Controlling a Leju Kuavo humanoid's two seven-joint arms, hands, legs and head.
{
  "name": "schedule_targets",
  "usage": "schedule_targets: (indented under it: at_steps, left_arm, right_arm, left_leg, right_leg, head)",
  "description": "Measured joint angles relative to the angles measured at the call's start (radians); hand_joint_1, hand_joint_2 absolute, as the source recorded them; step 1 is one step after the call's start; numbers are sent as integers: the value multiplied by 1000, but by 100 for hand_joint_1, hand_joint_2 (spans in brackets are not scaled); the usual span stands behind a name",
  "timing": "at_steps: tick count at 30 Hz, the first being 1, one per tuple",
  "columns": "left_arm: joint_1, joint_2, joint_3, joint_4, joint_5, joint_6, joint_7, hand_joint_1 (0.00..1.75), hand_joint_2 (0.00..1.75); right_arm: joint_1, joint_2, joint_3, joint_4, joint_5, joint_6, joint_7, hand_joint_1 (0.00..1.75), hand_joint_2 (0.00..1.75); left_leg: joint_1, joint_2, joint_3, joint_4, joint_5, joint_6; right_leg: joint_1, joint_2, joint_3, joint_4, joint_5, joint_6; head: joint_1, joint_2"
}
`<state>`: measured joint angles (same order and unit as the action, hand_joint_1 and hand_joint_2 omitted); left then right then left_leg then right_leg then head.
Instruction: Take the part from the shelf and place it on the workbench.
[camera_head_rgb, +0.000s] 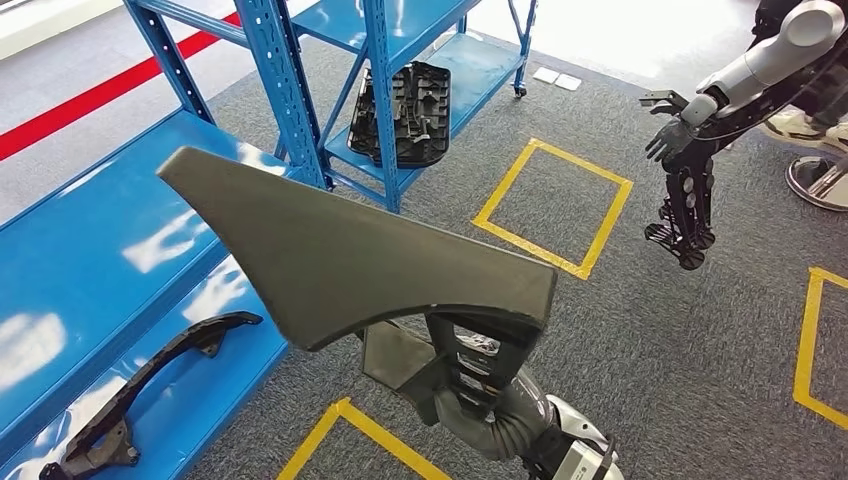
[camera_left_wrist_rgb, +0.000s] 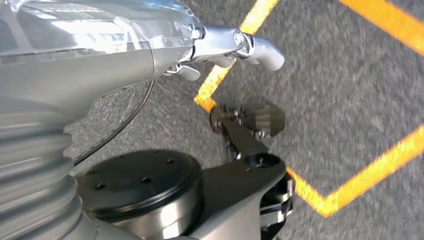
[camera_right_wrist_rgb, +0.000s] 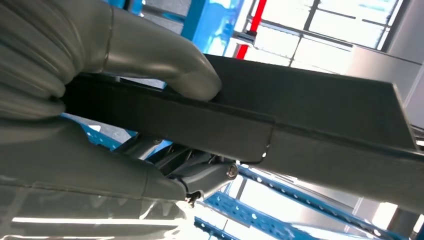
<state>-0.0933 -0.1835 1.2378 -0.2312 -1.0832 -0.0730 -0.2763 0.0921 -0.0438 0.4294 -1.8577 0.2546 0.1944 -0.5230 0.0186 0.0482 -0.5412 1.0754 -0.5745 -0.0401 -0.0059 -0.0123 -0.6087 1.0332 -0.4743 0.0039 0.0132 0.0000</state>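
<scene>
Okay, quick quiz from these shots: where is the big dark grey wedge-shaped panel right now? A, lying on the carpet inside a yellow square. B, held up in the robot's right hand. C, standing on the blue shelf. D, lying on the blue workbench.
B: the right hand grips the dark grey panel from below, and in the right wrist view its thumb presses on the panel's edge.

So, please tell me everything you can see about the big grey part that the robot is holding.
The grey part is a flat, matte, plastic-looking panel, roughly triangular, with one long tapered tip and a thick edge. The right hand grips it from below, thumb pressed on its face. It is held tilted above the carpet, beside the blue bench, touching nothing else.
</scene>
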Motion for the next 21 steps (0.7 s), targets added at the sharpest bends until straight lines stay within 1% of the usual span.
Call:
schedule_targets:
  at_steps: [1, 2, 3, 4, 5, 6, 7, 8, 9, 10, 11, 12, 13, 14, 15, 16, 17, 18, 19, 20, 21]
  left_arm:
    - [0, 0, 0, 0, -1, 0, 5, 0, 175]
    - [1, 0, 0, 0, -3, 1, 10, 0, 175]
    - [3, 0, 0, 0, -4, 3, 18, 0, 175]
    - [5, 0, 0, 0, -6, 5, 27, 0, 175]
    - [7, 0, 0, 0, -8, 9, 38, 0, 175]
    - [7, 0, 0, 0, -10, 13, 50, 0, 175]
    - [8, 1, 0, 0, -12, 18, 61, 0, 175]
    - [8, 1, 0, 0, -13, 23, 72, 0, 175]
    - [9, 2, 0, 0, -14, 27, 83, 0, 175]
    - [10, 2, 0, 0, -14, 30, 94, 0, 175]
    - [11, 3, 0, 0, -14, 34, 103, 0, 175]
    - [13, 4, 0, 0, -13, 37, 111, 0, 175]
    - [14, 5, 0, 0, -13, 40, 116, 0, 175]
    - [13, 7, 0, -1, -12, 43, 119, 0, 175]
    - [13, 9, 1, -1, -11, 47, 120, 0, 175]
    - [13, 11, 2, -2, -10, 50, 121, 0, 175]
    - [14, 14, 3, -3, -9, 52, 122, 0, 175]
    - [16, 17, 4, -4, -8, 54, 123, 0, 175]
    - [17, 19, 6, -6, -8, 55, 123, 0, 175]
    - [18, 22, 7, -7, -8, 55, 121, 0, 175]
    - [17, 23, 7, -8, -8, 56, 119, 0, 175]
  right_arm:
    - [0, 0, 0, 0, 0, 1, 0, 175, 175]
    - [1, 0, 0, -1, -1, 1, -1, 175, 175]
    - [2, 0, -1, 0, -1, 2, -1, 175, 175]
    - [4, 0, -1, 0, -1, 2, -1, 175, 175]
    - [5, 0, -1, 0, -1, 3, -1, 175, 175]
    - [7, 0, -1, 0, -1, 3, -1, 175, 175]
    - [9, 0, -1, -1, -1, 3, -1, 175, 175]
    - [11, 0, -1, -1, -1, 3, -1, 175, 175]
    - [12, 0, -1, -1, -1, 4, -2, 175, 175]
    - [14, 0, -2, -2, -2, 5, -2, 175, 175]
    - [16, 0, -2, -4, -2, 6, -2, 175, 175]
    - [18, 0, -2, -5, -3, 6, -2, 175, 175]
    - [20, 0, -2, -6, -3, 7, -2, 175, 175]
    - [20, 0, -2, -6, -4, 8, -4, 175, 175]
    - [19, 0, -2, -6, -5, 9, -7, 175, 175]
    - [17, 1, -2, -6, -7, 11, -10, 175, 175]
    - [15, 2, -3, -6, -9, 11, -15, 175, 175]
    - [15, 3, -3, -6, -11, 12, -20, 175, 175]
    - [15, 5, -4, -6, -12, 12, -25, 175, 175]
    - [15, 6, -4, -5, -13, 12, -30, 175, 175]
    - [14, 6, -6, -5, -14, 12, -34, 175, 175]
  left_leg:
    - [0, -18, -23, 54, -30, -1]
    - [-1, -33, -57, 125, -63, -1]
    - [-2, -41, -92, 198, -90, 0]
    - [-3, -44, -118, 248, -101, 0]
    - [-2, -45, -127, 256, -89, 0]
    - [-2, -48, -116, 221, -57, 1]
    - [0, -58, -90, 153, -13, 1]
    - [2, -77, -62, 83, 20, 2]
    - [4, -96, -41, 28, 42, 3]
    - [5, -110, -29, -4, 50, 5]
    - [3, -116, -27, -12, 46, 8]
    - [1, -110, -26, -14, 48, 14]
    - [1, -101, -26, -16, 49, 20]
    - [2, -92, -24, -18, 50, 26]
    - [4, -83, -24, -20, 52, 31]
    - [5, -71, -23, -21, 52, 35]
    - [4, -61, -22, -21, 51, 38]
    - [3, -48, -22, -21, 50, 39]
    - [3, -36, -22, -21, 49, 40]
    - [3, -25, -21, -21, 47, 40]
    - [3, -16, -20, -21, 45, 40]
  right_leg:
    - [-1, 5, 3, -1, -1, -5]
    - [-1, 11, 5, -1, -2, -10]
    - [0, 18, 7, -1, -4, -12]
    - [1, 27, 9, 0, -5, -14]
    - [2, 37, 12, 0, -6, -14]
    - [1, 47, 14, 1, -8, -14]
    - [0, 58, 17, 3, -10, -11]
    - [0, 67, 18, 7, -13, -7]
    - [1, 77, 17, 11, -16, -3]
    - [1, 84, 14, 13, -16, 3]
    - [0, 92, 11, 14, -15, 8]
    - [-2, 99, 9, 12, -13, 12]
    - [-5, 101, 8, 12, -13, 17]
    - [-5, 93, 4, 20, -19, 20]
    - [-4, 79, -7, 44, -34, 24]
    - [-4, 62, -29, 89, -58, 26]
    - [-4, 46, -61, 152, -88, 28]
    - [-5, 38, -96, 220, -114, 29]
    - [-6, 33, -123, 270, -128, 30]
    - [-6, 31, -134, 288, -124, 31]
    - [-6, 28, -125, 265, -101, 31]
  head:
    - [0, 0]
    - [0, 0]
    - [-1, 0]
    - [-1, 0]
    - [-1, 0]
    - [-1, 0]
    - [-1, 0]
    - [-1, 0]
    - [0, 0]
    - [0, 0]
    - [0, 0]
    - [0, 0]
    - [0, 0]
    - [1, 0]
    - [2, 0]
    - [3, 0]
    - [4, 0]
    - [4, 0]
    - [4, 0]
    - [4, 0]
    - [3, 0]
